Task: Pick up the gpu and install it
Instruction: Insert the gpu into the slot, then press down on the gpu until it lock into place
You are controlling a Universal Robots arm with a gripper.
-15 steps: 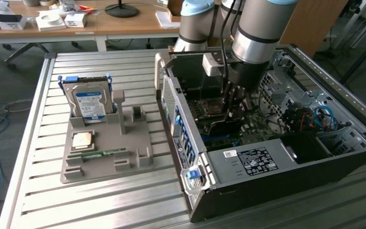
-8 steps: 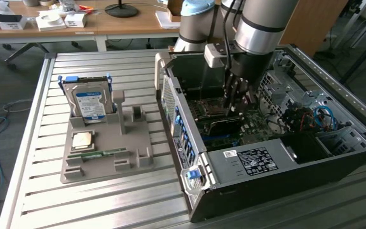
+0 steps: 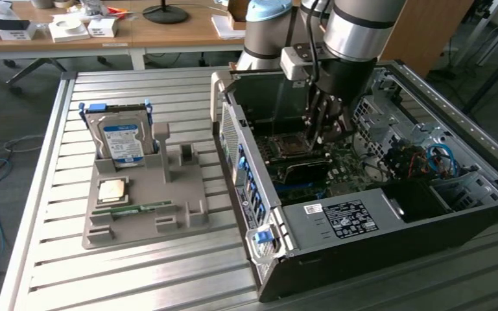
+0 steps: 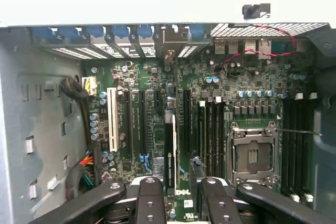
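while my arm reaches down into the open computer case (image 3: pixel 336 220), my pincer (image 4: pixel 181 195) sits low over the motherboard (image 4: pixel 136 77) with its fingers (image 4: pixel 149 203) part-way drawn in, not gripping the gpu (image 4: pixel 169 150). from the wrist view the card shows edge-on as a thin dark strip running away from my fingertips, lying along the long black expansion slots, between the white slot (image 4: pixel 112 121) on one side and the cpu socket (image 4: pixel 254 156) on the other; whether its edge is seated in a slot i cannot tell. in the exterior view the gpu (image 3: pixel 305 172) stands dark just in front of my pincer (image 3: pixel 325 133), inside the case. toward the exterior view's left, on the slatted table (image 3: pixel 50 259), a grey tray (image 3: pixel 145 227) holds the hard drive (image 3: pixel 124 139) upright and the green memory stick (image 3: pixel 132 209) lying flat.
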